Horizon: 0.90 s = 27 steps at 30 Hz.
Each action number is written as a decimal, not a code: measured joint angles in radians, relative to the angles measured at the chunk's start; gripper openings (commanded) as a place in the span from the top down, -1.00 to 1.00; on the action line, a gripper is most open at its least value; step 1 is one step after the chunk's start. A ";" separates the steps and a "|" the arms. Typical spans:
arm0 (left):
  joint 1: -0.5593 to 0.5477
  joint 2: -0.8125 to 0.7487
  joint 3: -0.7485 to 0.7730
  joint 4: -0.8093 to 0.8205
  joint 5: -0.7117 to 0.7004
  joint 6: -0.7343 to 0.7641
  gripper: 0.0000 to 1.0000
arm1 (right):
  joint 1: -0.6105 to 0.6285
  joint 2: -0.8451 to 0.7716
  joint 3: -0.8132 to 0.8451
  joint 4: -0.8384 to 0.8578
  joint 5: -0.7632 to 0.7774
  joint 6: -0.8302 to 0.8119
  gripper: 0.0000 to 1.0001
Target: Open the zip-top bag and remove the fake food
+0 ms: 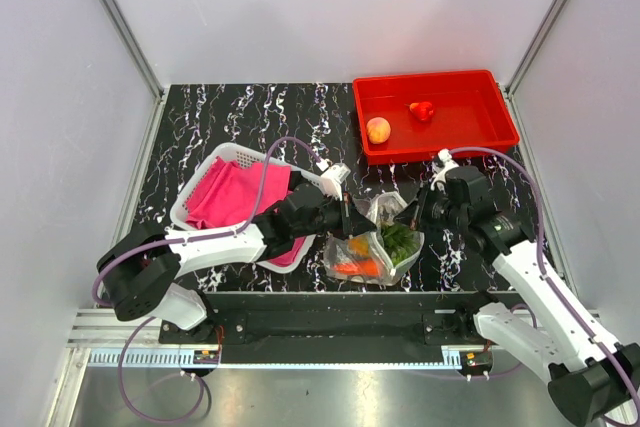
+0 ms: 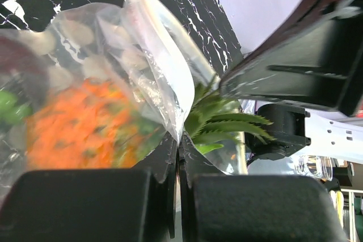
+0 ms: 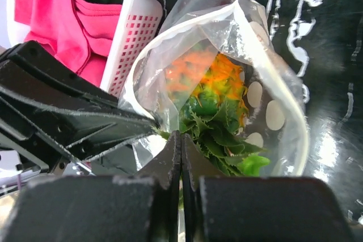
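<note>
The zip-top bag (image 1: 375,247) lies near the table's front edge, its mouth open. Inside are an orange pineapple (image 1: 357,245) with a green crown (image 1: 400,240) and an orange carrot-like piece (image 1: 358,268). My left gripper (image 1: 352,219) is shut on the bag's left rim (image 2: 170,106). My right gripper (image 1: 412,217) is shut at the pineapple's crown leaves. The right wrist view looks into the open mouth, ringed by the white zip strip (image 3: 227,15), at the pineapple (image 3: 218,89). A peach fruit (image 1: 378,130) and a red piece (image 1: 422,110) lie in the red tray (image 1: 490,137).
A white mesh basket (image 1: 225,155) holding pink cloth (image 1: 225,192) stands left of the bag, just behind my left arm; it also shows in the right wrist view (image 3: 136,32). The red tray is at the back right. White walls enclose the black marbled table (image 1: 250,112).
</note>
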 measured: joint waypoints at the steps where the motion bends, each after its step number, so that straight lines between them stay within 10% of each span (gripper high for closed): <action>1: 0.000 0.000 0.000 0.000 0.000 0.000 1.00 | 0.000 -0.004 0.012 -0.018 0.009 -0.007 1.00; 27: 0.000 0.000 -0.012 0.000 -0.001 0.000 1.00 | 0.000 0.206 0.618 -0.203 0.338 -0.183 1.00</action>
